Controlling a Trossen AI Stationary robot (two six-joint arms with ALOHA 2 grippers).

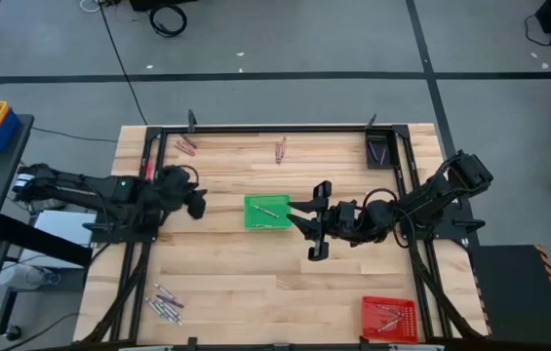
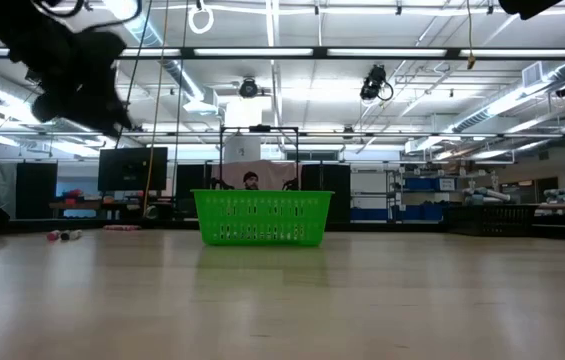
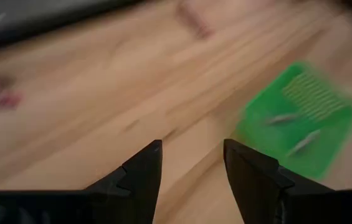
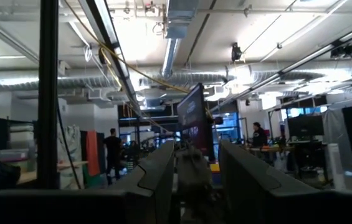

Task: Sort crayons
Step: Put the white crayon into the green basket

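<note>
Left gripper (image 1: 197,205) sits left of centre in the overhead frame, just short of the green tray (image 1: 253,220). From my wrist camera the fingers (image 3: 139,177) stand apart with bare wood between them, nothing held. Two pale crayons (image 3: 293,129) already lie in the green tray at the right of that picture.

Right gripper (image 1: 314,222) is just right of the same tray, wrist tipped up so its camera looks across the room. Nothing lies between its open fingers (image 4: 161,180).

Loose crayons remain: a reddish cluster (image 1: 186,144) at upper left of the table (image 1: 226,283), another (image 1: 280,150) at top centre, pale ones (image 1: 165,302) at lower left. The red tray (image 1: 404,304) at lower right and dark tray (image 1: 380,152) at upper right each hold some.

My read: left arm is between picks, sorting well short of done. Next move calls for swinging to one loose cluster, lining the fingers across a single stick and coming down low enough to pinch just one.
</note>
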